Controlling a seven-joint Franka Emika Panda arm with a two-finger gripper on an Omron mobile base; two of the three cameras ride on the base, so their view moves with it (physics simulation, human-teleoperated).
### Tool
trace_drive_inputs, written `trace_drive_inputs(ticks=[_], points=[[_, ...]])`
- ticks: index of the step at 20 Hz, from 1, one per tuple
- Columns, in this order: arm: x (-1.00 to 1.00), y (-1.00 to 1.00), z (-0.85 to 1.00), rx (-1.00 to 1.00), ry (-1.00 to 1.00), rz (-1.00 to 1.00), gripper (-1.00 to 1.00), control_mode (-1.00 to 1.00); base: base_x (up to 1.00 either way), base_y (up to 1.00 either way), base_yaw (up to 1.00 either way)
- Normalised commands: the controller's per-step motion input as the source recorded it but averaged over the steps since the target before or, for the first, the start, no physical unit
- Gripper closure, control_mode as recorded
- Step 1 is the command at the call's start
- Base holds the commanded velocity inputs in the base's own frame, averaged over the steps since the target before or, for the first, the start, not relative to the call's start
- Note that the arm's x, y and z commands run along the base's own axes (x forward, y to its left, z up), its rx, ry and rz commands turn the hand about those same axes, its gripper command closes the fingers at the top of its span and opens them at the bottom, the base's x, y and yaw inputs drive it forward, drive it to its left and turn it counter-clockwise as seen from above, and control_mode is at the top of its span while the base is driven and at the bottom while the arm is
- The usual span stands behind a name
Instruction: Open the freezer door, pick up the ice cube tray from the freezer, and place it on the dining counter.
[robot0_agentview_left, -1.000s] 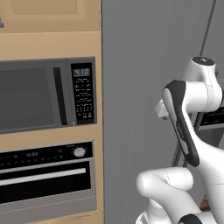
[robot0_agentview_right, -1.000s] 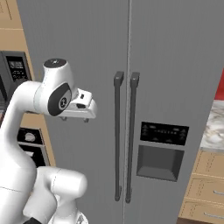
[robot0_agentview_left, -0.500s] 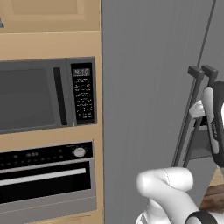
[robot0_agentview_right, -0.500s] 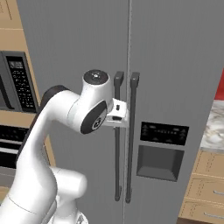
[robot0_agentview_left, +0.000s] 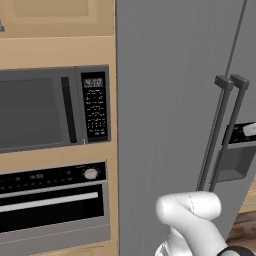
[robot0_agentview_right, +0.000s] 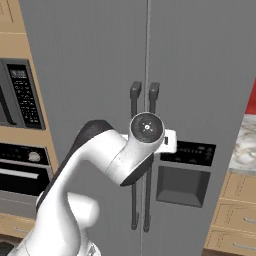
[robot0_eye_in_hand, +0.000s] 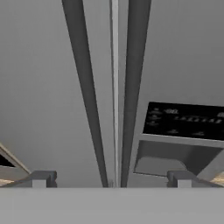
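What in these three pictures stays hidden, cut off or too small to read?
- Freezer contents, tray included: behind the closed freezer door, all views.
- Handle middle: behind the robot's arm, right base view.
- Microwave keypad lettering: too small, left base view.
- Handle tops: cut off by the hand view's top edge.

A small lit display is seen at the top of the microwave control panel (robot0_agentview_left: 95, 107); digits are shown and can be read as 4:10. Rows of tiny button markings below it are illegible. Faint pale markings are seen on the oven control strip (robot0_agentview_left: 50, 176) and on the black dispenser panel (robot0_eye_in_hand: 186, 120) of the right-hand grey door; none can be made out. No brand names, labels or signs are legible anywhere.
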Motion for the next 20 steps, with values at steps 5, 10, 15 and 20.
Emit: trace_drive_inputs(ticks=[5,10,15,20], points=[[0.00,-0.22,0.00,0.00,-0.35,0.00,-1.00,-1.00,0.00,0.00,0.00],[0.00,0.00,0.11,0.00,-0.42,-0.02,-1.00,-1.00,0.00,0.00,0.00],[0.00,0.01,0.20,0.00,-0.38,-0.04,-1.00,-1.00,0.00,0.00,0.00],[0.13,0.00,0.17,0.03,-0.15,-0.01,-1.00,-1.00,0.00,0.00,0.00]])
